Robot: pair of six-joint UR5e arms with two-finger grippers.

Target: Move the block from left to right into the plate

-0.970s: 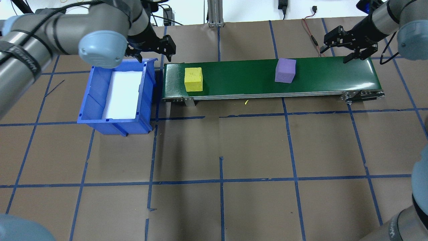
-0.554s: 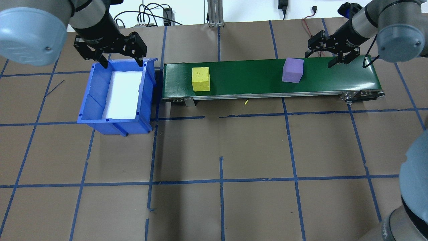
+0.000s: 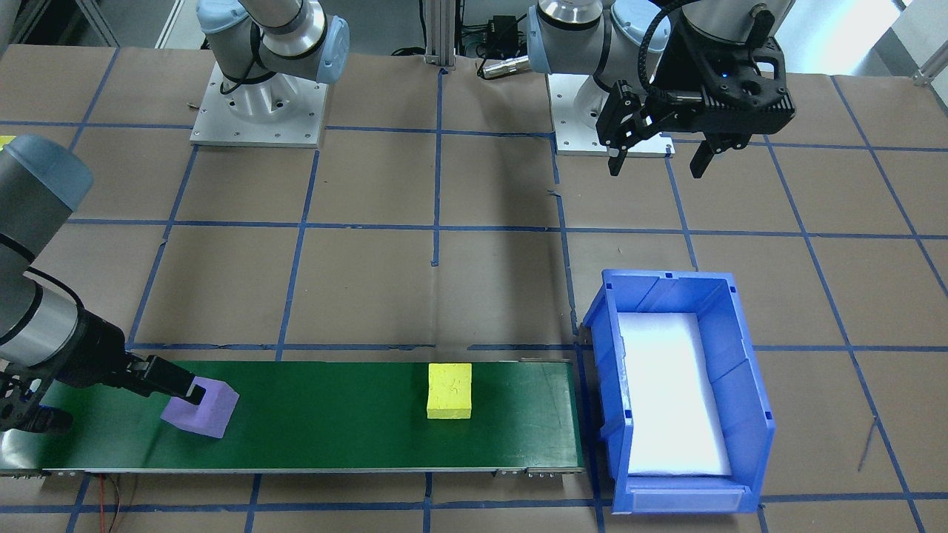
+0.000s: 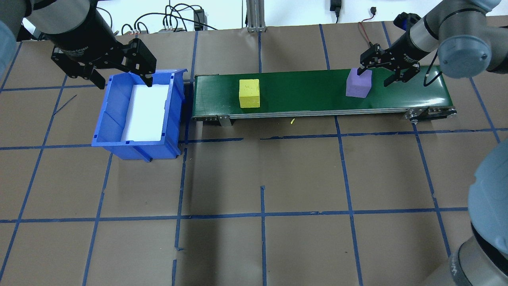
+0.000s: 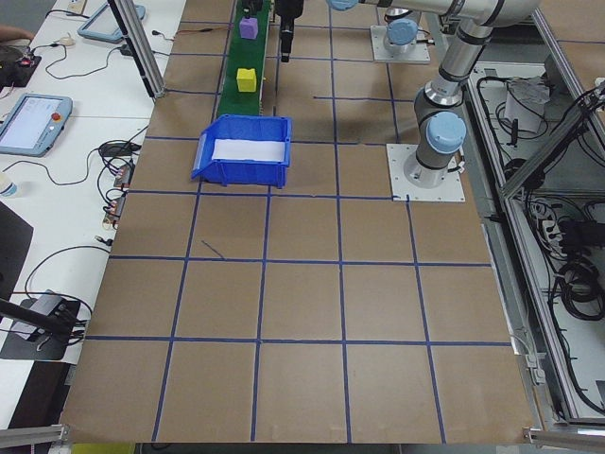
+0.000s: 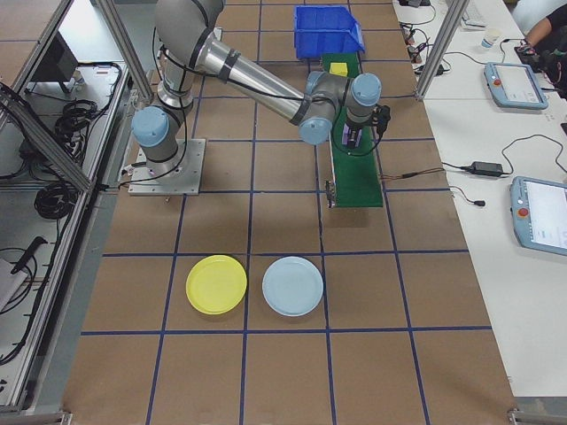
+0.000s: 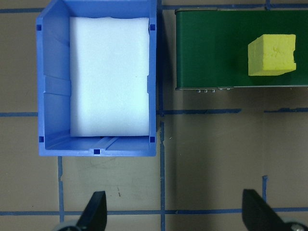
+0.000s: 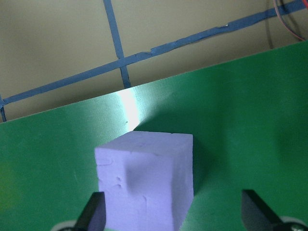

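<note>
The purple block [image 4: 358,88] has ridden rightward to the spread right gripper [image 4: 384,74], nearly graspable, while the left gripper [image 4: 120,77], jaws spread, retreated over the bin [image 4: 115,131].

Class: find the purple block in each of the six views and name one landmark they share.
Front-facing: purple block, belt's left end.
Overhead: belt's right part.
Exterior left: top, far end.
Exterior right: under the near arm.
Left wrist: not in it.
Right wrist: bottom centre.
Shared landmark: green belt.
</note>
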